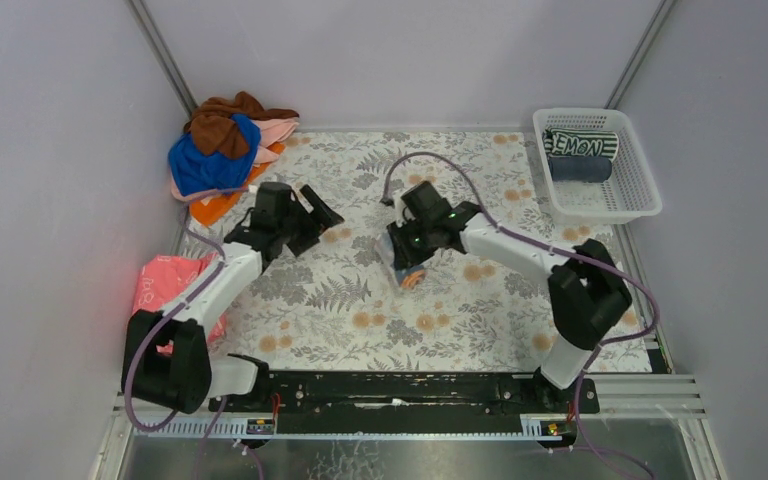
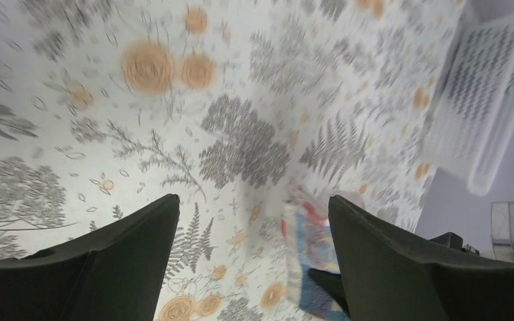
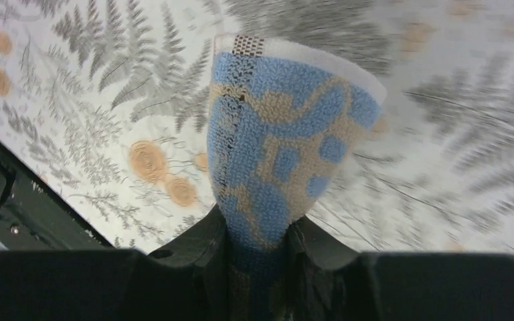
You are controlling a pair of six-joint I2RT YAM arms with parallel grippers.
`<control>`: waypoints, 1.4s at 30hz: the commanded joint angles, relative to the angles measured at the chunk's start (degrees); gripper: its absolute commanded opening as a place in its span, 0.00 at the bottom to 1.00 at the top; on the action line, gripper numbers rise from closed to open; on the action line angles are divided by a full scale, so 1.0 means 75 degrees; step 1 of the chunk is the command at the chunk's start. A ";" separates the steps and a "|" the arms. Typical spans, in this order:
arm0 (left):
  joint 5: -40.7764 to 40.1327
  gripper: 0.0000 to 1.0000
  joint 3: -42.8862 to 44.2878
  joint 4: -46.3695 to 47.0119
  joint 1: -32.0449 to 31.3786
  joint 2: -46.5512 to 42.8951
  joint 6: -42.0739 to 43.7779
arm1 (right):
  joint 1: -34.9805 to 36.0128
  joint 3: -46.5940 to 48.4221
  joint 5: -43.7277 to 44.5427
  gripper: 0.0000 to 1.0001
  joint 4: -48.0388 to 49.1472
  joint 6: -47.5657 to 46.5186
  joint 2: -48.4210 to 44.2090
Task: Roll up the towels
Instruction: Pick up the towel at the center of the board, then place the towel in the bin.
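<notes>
My right gripper [image 1: 407, 262] is shut on the rolled patterned blue, orange and white towel [image 1: 412, 277], holding it over the middle of the floral mat. In the right wrist view the towel [image 3: 281, 147] sticks out from between the jaws of that gripper [image 3: 261, 234]. My left gripper [image 1: 322, 228] stands open and empty to the towel's left. Its wrist view shows the gripper [image 2: 251, 217] wide over the mat, with the towel [image 2: 314, 254] by the right finger [image 2: 375, 254]. A pile of brown, blue, pink and orange towels [image 1: 222, 150] lies at the back left.
A white lattice basket [image 1: 640, 190] at the back right holds a striped roll [image 1: 580, 145] and a dark grey roll [image 1: 580, 168]. The basket [image 2: 482, 100] also shows in the left wrist view. A reddish-pink flat item [image 1: 165, 285] lies at the mat's left edge. Walls enclose three sides.
</notes>
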 commanded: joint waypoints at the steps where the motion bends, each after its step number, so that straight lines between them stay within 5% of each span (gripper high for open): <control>1: -0.0986 0.83 0.0943 -0.1531 0.0382 -0.0633 0.0876 | -0.0828 0.0320 0.0601 0.11 -0.0967 0.0029 -0.0996; 10: -0.2519 0.91 0.2793 -0.3208 0.0673 -0.1310 0.2896 | -0.3971 0.1080 0.1675 0.10 -0.1827 0.0823 -0.1805; 21: -0.4198 0.96 0.2451 -0.3234 0.0487 -0.1430 0.3300 | -0.7182 0.2136 0.3560 0.12 -0.1099 0.2064 -0.0952; 32: -0.4488 0.96 0.2367 -0.3238 0.0590 -0.1046 0.3334 | -0.7771 0.4385 0.5182 0.12 -0.1405 0.2834 0.1920; 42: -0.4418 0.97 0.2433 -0.3276 0.0768 -0.0583 0.3333 | -0.7774 0.4614 0.4761 0.10 -0.1192 0.3846 0.3473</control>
